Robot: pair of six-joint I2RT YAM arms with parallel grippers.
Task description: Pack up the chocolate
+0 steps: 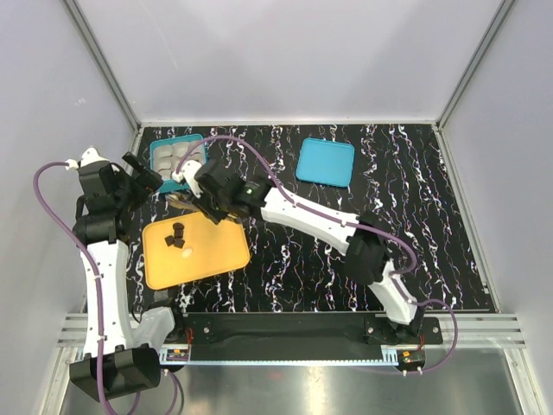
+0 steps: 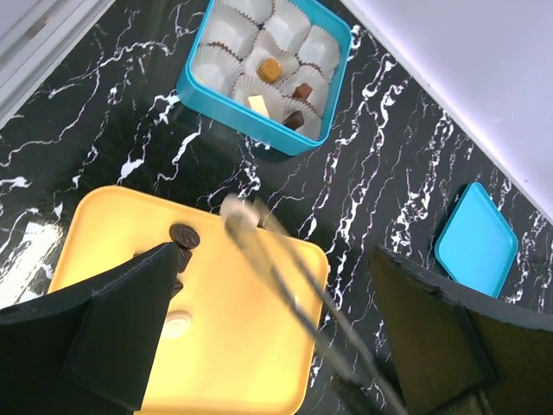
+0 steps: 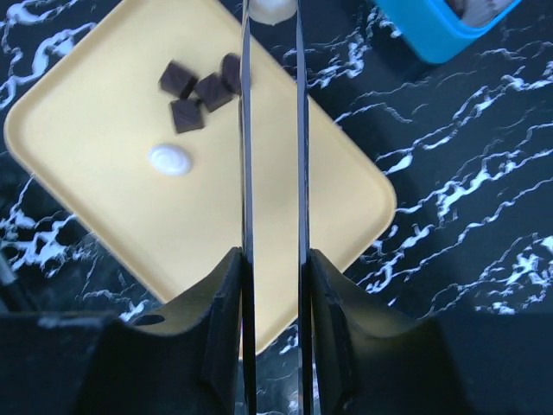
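Right tool (image 3: 272,264) clamps tongs (image 3: 245,138) — white chocolate (image 3: 270,8) at tips, cut off.

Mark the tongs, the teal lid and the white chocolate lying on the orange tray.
tongs (image 3: 302,216), right wrist view, right blade.
teal lid (image 1: 325,162), top view, centre of its face.
white chocolate (image 3: 169,159), right wrist view, its top.

Orange tray (image 1: 216,251): one | dark chocolate pieces (image 3: 186,114) on tray: four | white piece (image 3: 168,160) on tray: one | cream piece (image 2: 235,207) at tongs (image 3: 247,173) tip: one | teal box (image 2: 242,130): one | boxed pieces (image 2: 270,67): four | teal lid (image 1: 325,162): one
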